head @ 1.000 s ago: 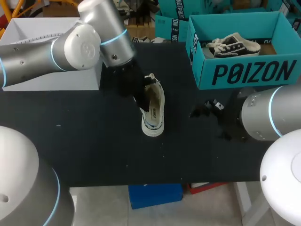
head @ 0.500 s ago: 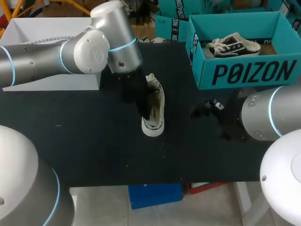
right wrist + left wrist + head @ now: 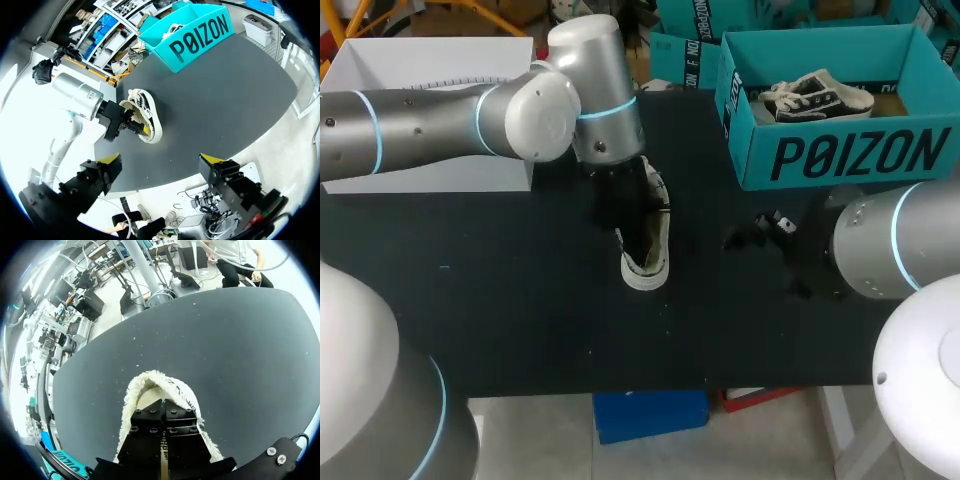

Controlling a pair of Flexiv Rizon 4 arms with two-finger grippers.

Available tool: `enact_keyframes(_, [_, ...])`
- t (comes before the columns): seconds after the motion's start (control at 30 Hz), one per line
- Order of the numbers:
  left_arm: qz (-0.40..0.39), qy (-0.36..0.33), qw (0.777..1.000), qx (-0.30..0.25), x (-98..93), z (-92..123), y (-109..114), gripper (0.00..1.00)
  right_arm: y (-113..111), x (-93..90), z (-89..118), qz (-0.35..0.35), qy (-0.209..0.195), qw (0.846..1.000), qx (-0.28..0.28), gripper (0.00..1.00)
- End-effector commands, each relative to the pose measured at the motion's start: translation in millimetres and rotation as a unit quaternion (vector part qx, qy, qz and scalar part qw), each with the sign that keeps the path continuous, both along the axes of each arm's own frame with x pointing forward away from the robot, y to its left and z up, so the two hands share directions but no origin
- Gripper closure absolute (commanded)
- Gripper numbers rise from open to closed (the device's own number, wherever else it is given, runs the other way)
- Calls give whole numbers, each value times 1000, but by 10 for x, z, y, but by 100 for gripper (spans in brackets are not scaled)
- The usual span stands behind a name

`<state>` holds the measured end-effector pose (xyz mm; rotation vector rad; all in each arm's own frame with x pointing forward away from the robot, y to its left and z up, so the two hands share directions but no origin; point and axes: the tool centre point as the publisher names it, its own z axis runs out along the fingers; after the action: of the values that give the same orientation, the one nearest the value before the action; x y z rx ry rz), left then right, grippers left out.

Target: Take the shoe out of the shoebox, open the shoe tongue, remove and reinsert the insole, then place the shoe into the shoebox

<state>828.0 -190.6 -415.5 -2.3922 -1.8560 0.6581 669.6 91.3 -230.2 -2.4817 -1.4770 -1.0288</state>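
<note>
While inside the shoe [image 3: 650,250], left gripper [image 3: 628,222]; 1 other sneaker [image 3: 817,96] in shoebox [image 3: 850,155].

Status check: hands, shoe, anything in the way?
Left hand down inside shoe, grip hidden. Right hand open, empty, off to the side. Shoe on table, outside shoebox. No obstruction seen.

This looks like a robotics lab or test workshop: two grey jointed machine arms, the left arm [image 3: 420,120] and the right arm [image 3: 895,240], reach over a plain black table [image 3: 520,300] carrying a teal shoebox [image 3: 840,150] far right, a white box [image 3: 430,60] far left and a shoe [image 3: 650,245].
</note>
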Motion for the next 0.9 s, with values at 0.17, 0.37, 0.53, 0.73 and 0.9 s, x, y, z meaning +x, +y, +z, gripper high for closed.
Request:
enact_keyframes(0.17, [12,-7,1000,-13,66,43,-7,100,70,1,-44,-8,-6,1000,-3,0])
enact_keyframes(0.37, [25,-33,998,-39,130,438,16,100,70,1,-44,-8,-6,1000,-3,0])
enact_keyframes(0.53, [30,-68,997,-25,196,692,137,100,70,1,-44,-8,-6,1000,-3,0])
enact_keyframes(0.73, [61,-81,995,21,253,797,362,78,70,1,-44,-8,-6,1000,-3,0])
enact_keyframes(0.9, [100,-96,990,36,268,839,514,58,70,1,-44,-8,-6,1000,-3,0])
